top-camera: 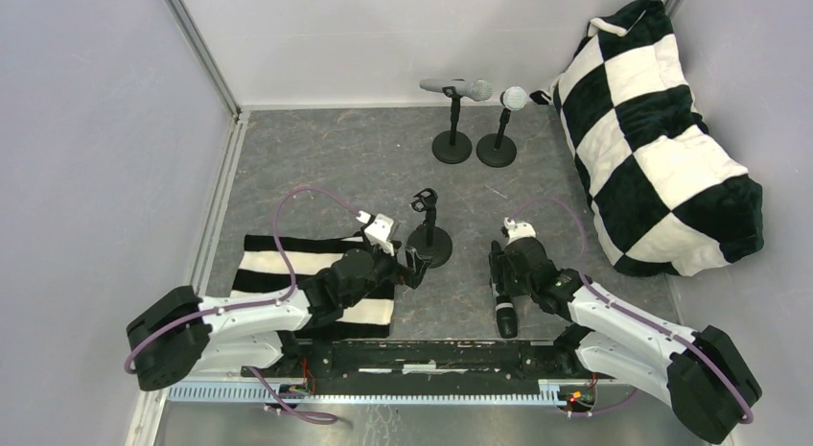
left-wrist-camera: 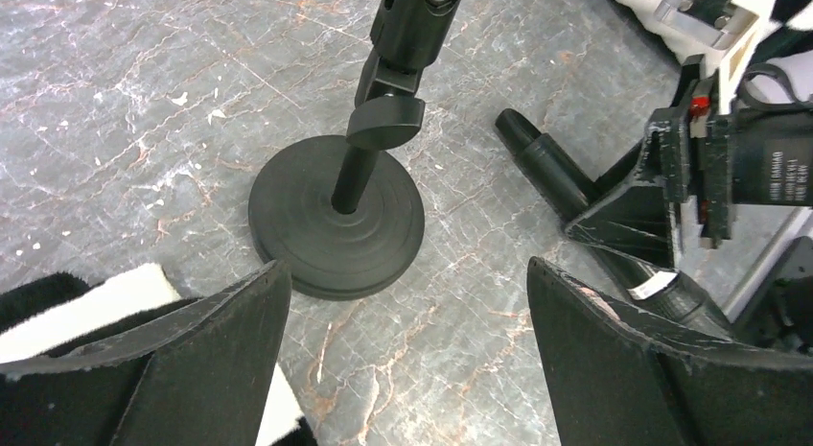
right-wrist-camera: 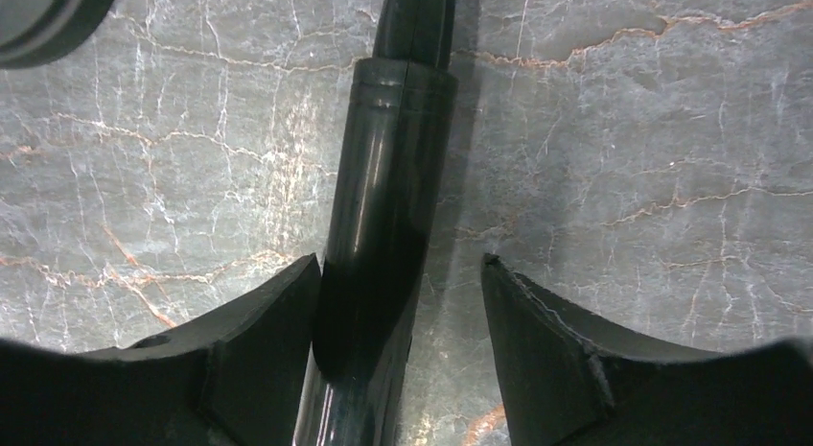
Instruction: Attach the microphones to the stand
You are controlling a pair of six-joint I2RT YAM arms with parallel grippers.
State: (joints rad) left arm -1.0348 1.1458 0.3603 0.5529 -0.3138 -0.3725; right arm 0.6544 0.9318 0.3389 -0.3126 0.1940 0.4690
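Observation:
A black microphone [top-camera: 504, 314] lies on the table at the front right, also showing in the right wrist view [right-wrist-camera: 388, 177] and the left wrist view [left-wrist-camera: 545, 161]. My right gripper [top-camera: 498, 276] is open and straddles its body [right-wrist-camera: 401, 273]; the left finger touches it and the right finger stands apart. An empty black stand [top-camera: 429, 241] with its clip [top-camera: 423, 199] stands mid-table, and its round base [left-wrist-camera: 336, 216] shows in the left wrist view. My left gripper [top-camera: 413, 269] is open and empty just in front of that base [left-wrist-camera: 407, 273]. A silver-grey microphone [top-camera: 456, 86] and a white-headed one [top-camera: 513, 99] sit on two stands at the back.
A large black-and-white checkered cushion [top-camera: 662, 139] fills the right side. A black-and-white striped cloth [top-camera: 288, 264] lies under my left arm. Grey walls with a metal frame [top-camera: 206, 53] enclose the left and back. A metal rail [top-camera: 383, 393] runs along the near edge.

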